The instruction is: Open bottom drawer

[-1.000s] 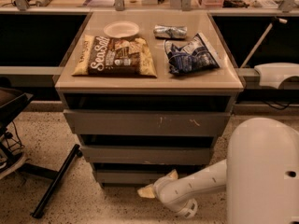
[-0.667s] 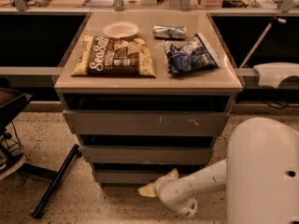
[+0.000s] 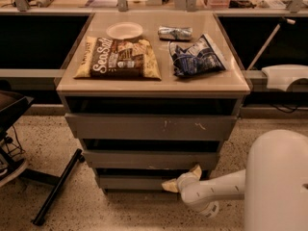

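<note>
1. Camera view: bottom drawer, lowest of 3 fronts, looks shut.
2. Gripper sits at its right end, fingers spread, clamping nothing.
3. I'd say the whole pull is left.

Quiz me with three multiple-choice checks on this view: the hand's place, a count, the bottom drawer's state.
1. Where is the hand? A on the tabletop; B at the bottom drawer, right end; C at the top drawer.
2. Stacked drawer fronts? A two; B three; C five.
3. The bottom drawer is: A pulled far out; B missing; C not pulled out.
Answers: B, it sits low at that front; B, three grey fronts show; C, no tray interior shows.
</note>
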Motion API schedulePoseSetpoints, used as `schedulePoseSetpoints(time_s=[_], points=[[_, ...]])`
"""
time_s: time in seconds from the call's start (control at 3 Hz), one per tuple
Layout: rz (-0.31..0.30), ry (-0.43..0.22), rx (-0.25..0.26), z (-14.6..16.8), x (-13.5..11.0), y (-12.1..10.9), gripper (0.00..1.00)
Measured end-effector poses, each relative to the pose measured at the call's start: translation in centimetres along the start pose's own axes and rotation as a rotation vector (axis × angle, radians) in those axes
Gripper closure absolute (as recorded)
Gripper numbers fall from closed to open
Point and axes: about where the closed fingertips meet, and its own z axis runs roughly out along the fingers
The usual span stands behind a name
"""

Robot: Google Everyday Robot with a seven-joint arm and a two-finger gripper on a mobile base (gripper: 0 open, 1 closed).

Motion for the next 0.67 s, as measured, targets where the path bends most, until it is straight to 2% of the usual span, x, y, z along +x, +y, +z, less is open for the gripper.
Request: schedulePoseSetpoints(time_s=[0.67], points=[[0.016, 0.007, 0.003, -0.12, 1.22, -0.54, 0.00]])
